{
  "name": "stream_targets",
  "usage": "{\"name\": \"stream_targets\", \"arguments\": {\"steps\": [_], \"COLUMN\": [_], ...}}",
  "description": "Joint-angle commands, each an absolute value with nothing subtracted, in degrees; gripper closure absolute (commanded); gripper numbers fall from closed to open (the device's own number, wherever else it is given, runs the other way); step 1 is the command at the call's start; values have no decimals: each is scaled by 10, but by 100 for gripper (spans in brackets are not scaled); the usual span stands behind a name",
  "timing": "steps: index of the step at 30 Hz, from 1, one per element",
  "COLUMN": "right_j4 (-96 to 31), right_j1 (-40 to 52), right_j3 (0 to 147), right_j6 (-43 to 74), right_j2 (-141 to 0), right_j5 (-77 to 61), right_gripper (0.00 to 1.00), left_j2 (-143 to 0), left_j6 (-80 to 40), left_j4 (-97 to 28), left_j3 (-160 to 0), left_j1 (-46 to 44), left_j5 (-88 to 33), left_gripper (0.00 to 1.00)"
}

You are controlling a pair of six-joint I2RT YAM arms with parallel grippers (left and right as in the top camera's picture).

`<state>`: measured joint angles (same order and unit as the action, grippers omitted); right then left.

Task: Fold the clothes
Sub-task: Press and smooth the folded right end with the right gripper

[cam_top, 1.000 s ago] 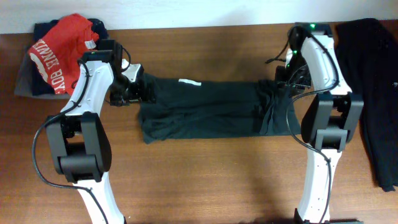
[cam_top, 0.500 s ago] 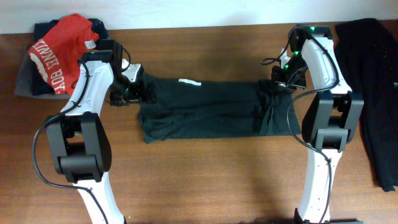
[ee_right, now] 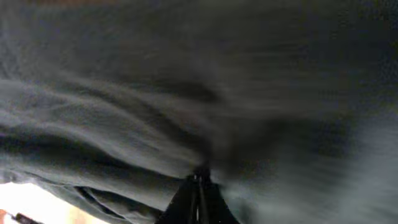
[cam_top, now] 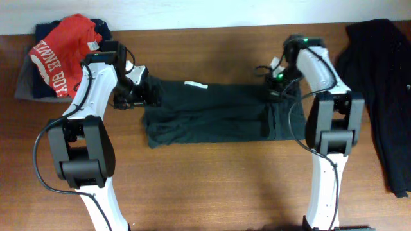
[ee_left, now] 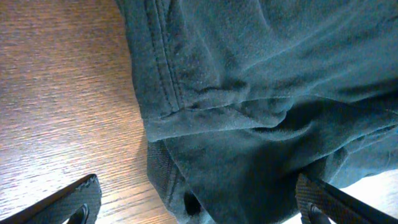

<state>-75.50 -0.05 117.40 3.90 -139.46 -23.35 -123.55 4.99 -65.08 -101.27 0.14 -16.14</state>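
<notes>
At the far left of the brown wooden table [cam_top: 212,186] lies a crumpled red T-shirt with white lettering [cam_top: 61,48], heaped on a pile of dark and grey garments [cam_top: 24,88]. This heap is well apart from the work in hand.

Just to its right, the left gripper [ee_left: 196,186] hangs over the left end of the soft dark T-shirt [cam_top: 212,112]. Its two fingers are spread wide, a stitched hem and a rumpled edge of cloth lie between them, and they grip nothing. The dark T-shirt lies across the middle of the table as a long band, its sides already turned in, with a small white label [cam_top: 196,85] showing near the upper edge.

At the band's right end, the right gripper [ee_right: 199,183] has its fingers pressed together. Creases in the cloth run into the tips, so it appears to be pinching a fold, though this view is blurred. Beyond the right arm, a loose black garment [cam_top: 379,77] lies along the table's right edge, untouched.

The lengthwise folds look done, and the step in hand seems to be adjusting the right end. The next move calls for letting go of the right end and lifting the right gripper clear, leaving the band in place. The left end must stay flat and square, and the open left gripper must not be in the way.
</notes>
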Motion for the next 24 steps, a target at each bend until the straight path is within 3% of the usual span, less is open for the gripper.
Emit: {"name": "stream_targets", "arguments": {"steps": [1, 13, 24], "right_j4": [-744, -901, -808], "right_j1": [34, -39, -58], "right_j3": [1162, 1370, 1184], "right_j6": [35, 33, 22], "right_j2": [-1372, -1332, -1337], "right_j5": [-275, -104, -155], "right_gripper": [96, 92, 96], "left_j2": [-1232, -1232, -1232], "left_j6": [61, 61, 61], "left_j4": [-651, -651, -651], "left_j3": [-1027, -1027, -1027], "left_j1": [5, 5, 5], "left_j5": [-172, -172, -172], "left_gripper": [1, 1, 1]}}
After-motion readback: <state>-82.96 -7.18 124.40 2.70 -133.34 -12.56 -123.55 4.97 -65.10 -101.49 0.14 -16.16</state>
